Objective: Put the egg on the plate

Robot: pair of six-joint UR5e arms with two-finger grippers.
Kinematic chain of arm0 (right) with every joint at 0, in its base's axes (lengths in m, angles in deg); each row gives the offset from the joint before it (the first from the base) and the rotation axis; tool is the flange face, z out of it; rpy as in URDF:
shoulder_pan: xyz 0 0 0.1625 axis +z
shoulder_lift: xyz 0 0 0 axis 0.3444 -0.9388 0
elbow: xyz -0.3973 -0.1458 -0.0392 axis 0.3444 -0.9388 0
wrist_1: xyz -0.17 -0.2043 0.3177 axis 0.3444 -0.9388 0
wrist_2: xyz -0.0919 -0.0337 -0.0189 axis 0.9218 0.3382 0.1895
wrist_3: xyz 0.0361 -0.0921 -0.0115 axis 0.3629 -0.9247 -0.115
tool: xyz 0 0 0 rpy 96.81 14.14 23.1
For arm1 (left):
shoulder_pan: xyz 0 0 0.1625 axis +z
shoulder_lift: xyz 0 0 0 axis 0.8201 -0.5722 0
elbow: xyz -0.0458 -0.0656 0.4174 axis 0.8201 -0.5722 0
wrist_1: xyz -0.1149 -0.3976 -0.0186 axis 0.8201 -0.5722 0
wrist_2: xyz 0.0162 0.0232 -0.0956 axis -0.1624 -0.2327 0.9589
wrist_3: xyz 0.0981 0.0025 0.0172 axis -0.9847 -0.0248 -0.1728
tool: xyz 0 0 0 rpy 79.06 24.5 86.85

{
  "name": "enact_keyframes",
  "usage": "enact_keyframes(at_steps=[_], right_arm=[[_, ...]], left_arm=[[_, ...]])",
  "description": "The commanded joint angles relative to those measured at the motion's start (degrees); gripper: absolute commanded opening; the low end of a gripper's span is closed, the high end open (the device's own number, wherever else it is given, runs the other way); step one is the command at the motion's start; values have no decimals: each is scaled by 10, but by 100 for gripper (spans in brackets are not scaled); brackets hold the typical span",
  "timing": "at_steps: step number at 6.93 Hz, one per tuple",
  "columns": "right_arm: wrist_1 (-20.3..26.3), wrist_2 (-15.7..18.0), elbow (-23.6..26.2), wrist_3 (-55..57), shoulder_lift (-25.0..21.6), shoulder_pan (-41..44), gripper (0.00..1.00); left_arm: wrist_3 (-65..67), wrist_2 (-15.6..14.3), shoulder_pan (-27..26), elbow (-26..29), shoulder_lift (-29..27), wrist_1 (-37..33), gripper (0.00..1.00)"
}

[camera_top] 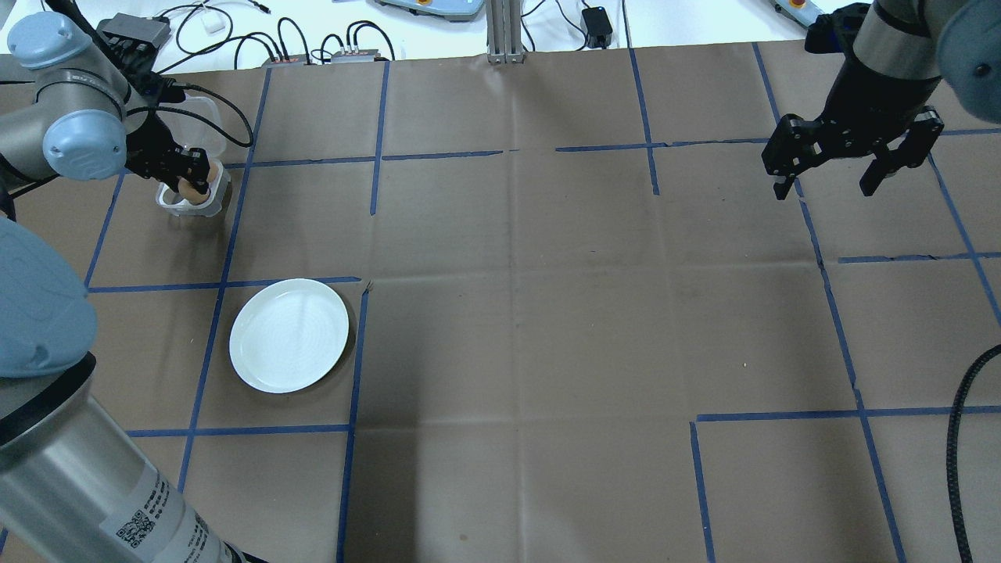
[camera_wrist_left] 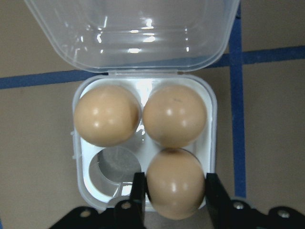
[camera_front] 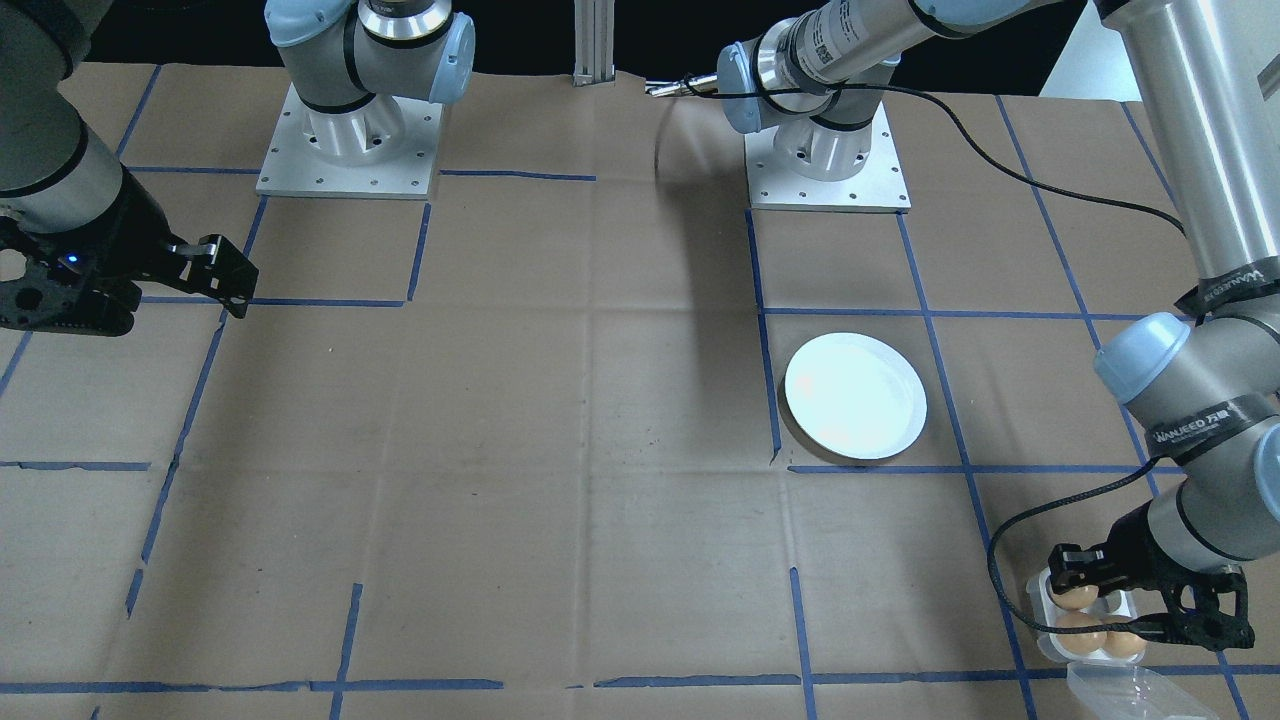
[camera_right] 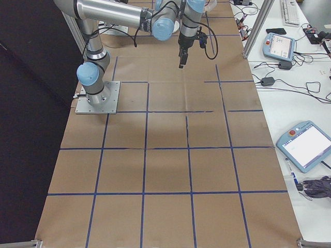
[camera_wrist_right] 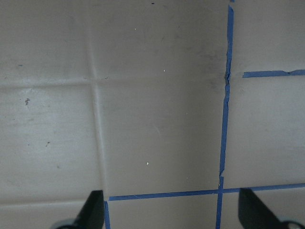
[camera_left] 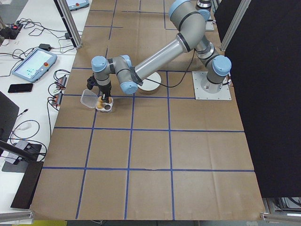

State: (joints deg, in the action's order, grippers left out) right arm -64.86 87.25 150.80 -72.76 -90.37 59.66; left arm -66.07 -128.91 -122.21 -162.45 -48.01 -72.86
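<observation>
Left gripper (camera_wrist_left: 174, 191) pinches egg (camera_wrist_left: 175, 183) at its widest sides in egg tray (camera_wrist_left: 209, 143), w/ plate (camera_top: 289, 335) nearby. Shell likely fragile, smooth: light squeeze only.

robotics lab | taped-grid table (camera_top: 547, 313) | teach pendants (camera_right: 305, 147) | cabling (camera_left: 56, 84)

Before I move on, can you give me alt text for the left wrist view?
The left tool's two fingers flank a brown egg in a clear four-cup egg tray. Two more eggs fill the far cups, one near cup is empty, and the open lid lies flat behind on taped brown paper.
</observation>
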Motion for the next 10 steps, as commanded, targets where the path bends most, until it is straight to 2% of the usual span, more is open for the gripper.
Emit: enact_keyframes(at_steps=[1,3,6,8,10], right_arm=[[-1,1,0,0,0,0,100],[0,1,0,0,0,0,100],[0,1,0,0,0,0,100],[0,0,0,0,0,0,100],[0,1,0,0,0,0,100]], left_arm=[[0,0,0,4,21,-29,2],[1,-1,0,4,78,-90,0],[105,4,-27,-44,187,-188,0],[191,10,-101,-132,251,-190,0],[214,9,-122,-236,286,-180,0]])
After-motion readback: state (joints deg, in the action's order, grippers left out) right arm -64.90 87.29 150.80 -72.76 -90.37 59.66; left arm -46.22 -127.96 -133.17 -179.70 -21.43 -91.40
